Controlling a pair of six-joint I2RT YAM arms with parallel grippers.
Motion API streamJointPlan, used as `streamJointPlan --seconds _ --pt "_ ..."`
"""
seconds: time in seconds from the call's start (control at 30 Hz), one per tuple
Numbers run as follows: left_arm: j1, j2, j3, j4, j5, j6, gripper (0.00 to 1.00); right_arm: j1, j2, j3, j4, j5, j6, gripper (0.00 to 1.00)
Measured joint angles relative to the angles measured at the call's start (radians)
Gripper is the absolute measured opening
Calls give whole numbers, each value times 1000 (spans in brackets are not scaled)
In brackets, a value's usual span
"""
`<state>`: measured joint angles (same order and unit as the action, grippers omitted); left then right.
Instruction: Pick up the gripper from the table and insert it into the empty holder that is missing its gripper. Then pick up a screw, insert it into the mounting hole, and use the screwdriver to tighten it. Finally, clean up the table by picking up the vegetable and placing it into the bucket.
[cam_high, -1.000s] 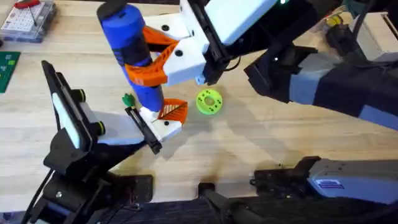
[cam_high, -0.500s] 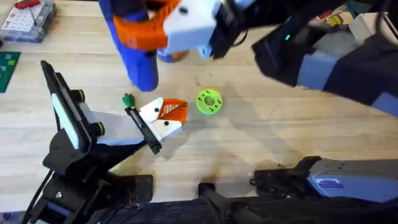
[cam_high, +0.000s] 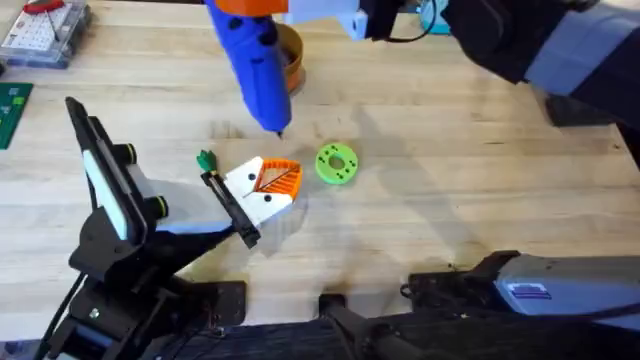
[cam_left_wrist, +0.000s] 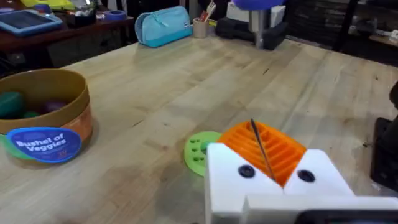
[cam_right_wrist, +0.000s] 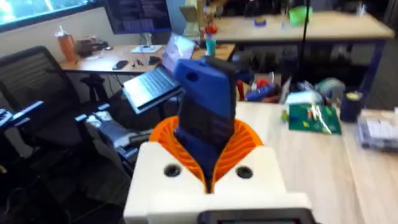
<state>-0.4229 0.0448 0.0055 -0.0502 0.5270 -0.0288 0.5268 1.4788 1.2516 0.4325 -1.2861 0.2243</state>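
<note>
From overhead, the gripper (cam_high: 268, 186) sits mounted on the black holder (cam_high: 230, 207) near the bench's (cam_high: 450, 190) front, its orange pad facing the lime-green disc (cam_high: 336, 164). Farther back, the right gripper (cam_high: 262, 4) has its fingers clamped on the screwdriver (cam_high: 254, 62), whose long axis slants, bit toward the bench. The bucket (cam_left_wrist: 45, 124) appears in the left wrist view, vegetables inside. Left gripper's (cam_left_wrist: 268, 163) fingers: cannot tell whether open or closed.
</note>
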Motion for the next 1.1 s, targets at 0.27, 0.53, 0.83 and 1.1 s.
streamJointPlan --seconds 0.27,0.53,0.83,1.1 --pt "0 0 0 0 0 0 16 -66 6 25 -504 354 -336 22" --pt "0 0 0 0 0 0 16 -128 29 209 -931 643 -628 22" --pt "0 0 0 0 0 0 16 -124 20 375 -1226 1000 -806 22" --pt "0 0 0 0 0 0 16 -93 49 376 -1419 1320 -997 22"
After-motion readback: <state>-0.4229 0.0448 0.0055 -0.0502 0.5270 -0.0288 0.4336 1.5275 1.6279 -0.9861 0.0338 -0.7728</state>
